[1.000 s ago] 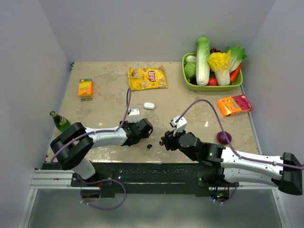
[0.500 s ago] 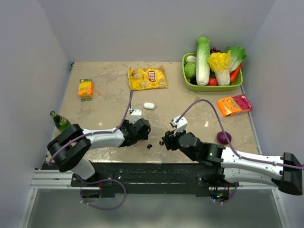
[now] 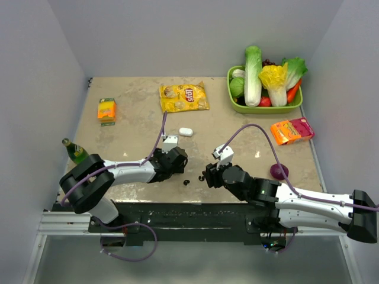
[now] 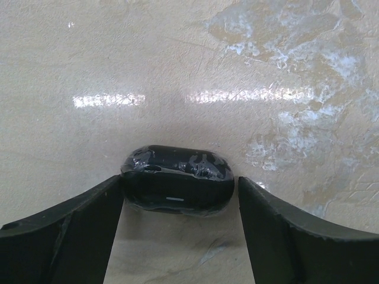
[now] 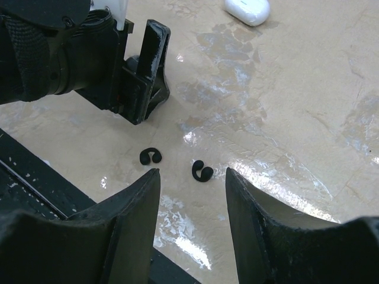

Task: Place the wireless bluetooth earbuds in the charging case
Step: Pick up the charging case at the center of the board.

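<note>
The two dark buds point(image 5: 151, 156) lay loose on the table point(image 3: 136, 124) at its near edge, just in front of the right gripper point(image 3: 208, 176), whose jaws stood about half open and held nothing. No whitish buds could be made out. The white case point(image 5: 247, 9) lay flat and shut farther back, well apart from the buds and beyond the left gripper point(image 3: 176, 161).

The left jaws were still wide, closing onto a glossy dark pod point(image 4: 177, 186) resting on the table, with a finger against each end. Whether it was a bud or a second case could not be told.

The buds looked very light, hard and smooth. Each was a small hooked shape lying low, so it would likely skate or flip under a careless pinch. I would take one across its thicker body, fingertips brushing the table, not by the curled tip. The case looked rigid and slippery, with rounded ends, so it should be held across its narrow width (and it has to be opened first).

The only readable writing was "Lay's" on the yellow chip bag point(image 3: 183, 97). Print on the orange-pink packet point(image 3: 291, 130) and the small orange packet point(image 3: 106, 110) was too small to read. The pod showed a short pale dash and no letters.
</note>
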`<state>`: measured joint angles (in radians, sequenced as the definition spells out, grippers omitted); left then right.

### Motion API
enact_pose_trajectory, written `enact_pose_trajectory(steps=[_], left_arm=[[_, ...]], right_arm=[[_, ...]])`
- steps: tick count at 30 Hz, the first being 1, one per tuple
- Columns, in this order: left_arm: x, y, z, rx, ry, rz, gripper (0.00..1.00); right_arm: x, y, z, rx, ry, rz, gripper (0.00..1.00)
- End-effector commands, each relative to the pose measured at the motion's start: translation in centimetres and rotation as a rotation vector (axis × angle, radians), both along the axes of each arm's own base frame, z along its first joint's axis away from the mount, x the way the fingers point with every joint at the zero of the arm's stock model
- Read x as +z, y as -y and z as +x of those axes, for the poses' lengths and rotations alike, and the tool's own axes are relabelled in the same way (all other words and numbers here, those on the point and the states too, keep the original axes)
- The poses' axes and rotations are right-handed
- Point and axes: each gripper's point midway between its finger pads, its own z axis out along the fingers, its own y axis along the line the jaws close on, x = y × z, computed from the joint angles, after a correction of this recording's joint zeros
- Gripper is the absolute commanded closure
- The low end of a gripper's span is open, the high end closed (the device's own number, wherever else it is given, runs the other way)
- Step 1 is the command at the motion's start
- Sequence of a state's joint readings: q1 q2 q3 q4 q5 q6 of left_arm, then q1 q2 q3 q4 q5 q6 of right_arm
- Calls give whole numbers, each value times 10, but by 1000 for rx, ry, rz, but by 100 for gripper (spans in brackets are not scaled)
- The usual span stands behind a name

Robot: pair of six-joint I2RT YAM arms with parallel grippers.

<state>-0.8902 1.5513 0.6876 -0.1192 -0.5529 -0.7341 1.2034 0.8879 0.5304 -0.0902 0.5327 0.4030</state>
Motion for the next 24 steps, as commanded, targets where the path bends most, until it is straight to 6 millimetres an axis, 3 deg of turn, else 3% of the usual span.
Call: enact_pose_trajectory(steps=[1, 4, 8, 10, 11, 13, 15, 20, 24], left_arm=[[-31, -21, -26, -41, -125, 87, 21], [-30, -21, -26, -47, -122, 77, 31], [-26, -17, -24, -67, -96, 54, 51], [-18, -12, -19, -81, -64, 29, 62], [-14, -9, -17, -89, -47, 19, 73], [-2, -6, -11, -95, -6, -3, 81], [14, -2, -5, -108, 47, -25, 97], [67, 14, 12, -173, 240, -141, 100], [116, 16, 7, -223, 440, -322, 100]], right_arm=[[7, 3, 4, -34, 16, 28, 49], [8, 3, 4, -35, 15, 32, 49], [12, 2, 4, -35, 18, 40, 49], [17, 2, 5, -36, 21, 47, 49], [19, 1, 5, -34, 23, 48, 49], [28, 0, 6, -37, 32, 59, 49], [37, 0, 7, -40, 42, 74, 49], [66, -2, 8, -40, 71, 151, 48], [79, -5, 6, -14, 95, 190, 45]])
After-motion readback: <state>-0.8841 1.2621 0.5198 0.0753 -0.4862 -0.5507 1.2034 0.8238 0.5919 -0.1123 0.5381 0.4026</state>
